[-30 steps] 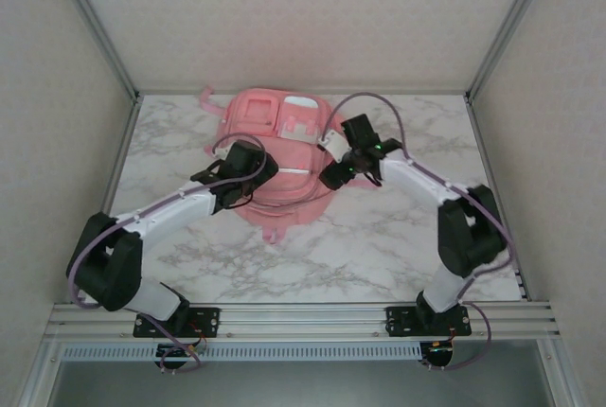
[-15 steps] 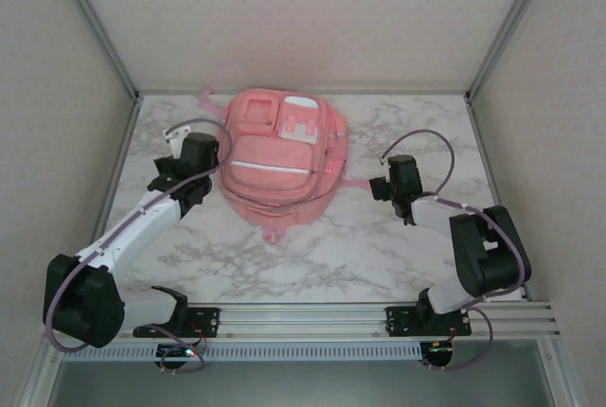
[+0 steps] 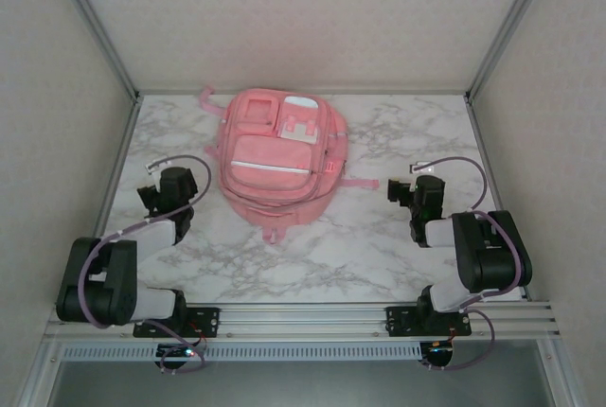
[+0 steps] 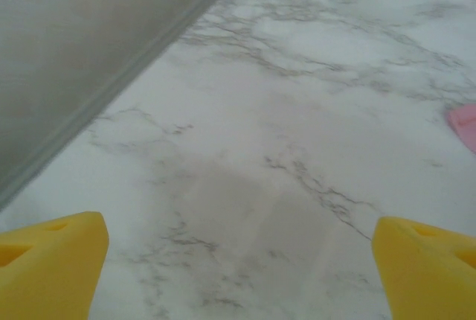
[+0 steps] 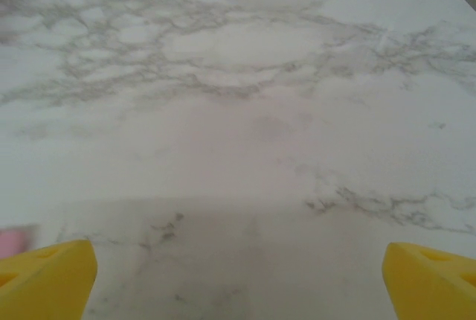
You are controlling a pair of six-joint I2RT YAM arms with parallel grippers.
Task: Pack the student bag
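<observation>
Parking is looking like the step in hand: on the left, the left tool (image 3: 159, 191) is hanging low over the bench (image 3: 379, 246) with its yellow fingertips (image 4: 52, 260) standing wide apart and gripping nothing, so the thing to be minding is folding in without dragging on the marble. Between the arms, toward the far edge, the student bag (image 3: 279, 156) is lying flat with its front pockets facing up, well apart from both tools. Its soft pink fabric is puckering around white trim, a strap (image 3: 206, 99) is trailing off its far left corner and a tab (image 3: 360, 183) is poking out to the right; I judge these loose pieces could be snagging a careless finger. On the right, the right tool (image 3: 405, 189) is likewise gaping empty above glossy grey-veined stone, needing only a clear path away from that tab.
</observation>
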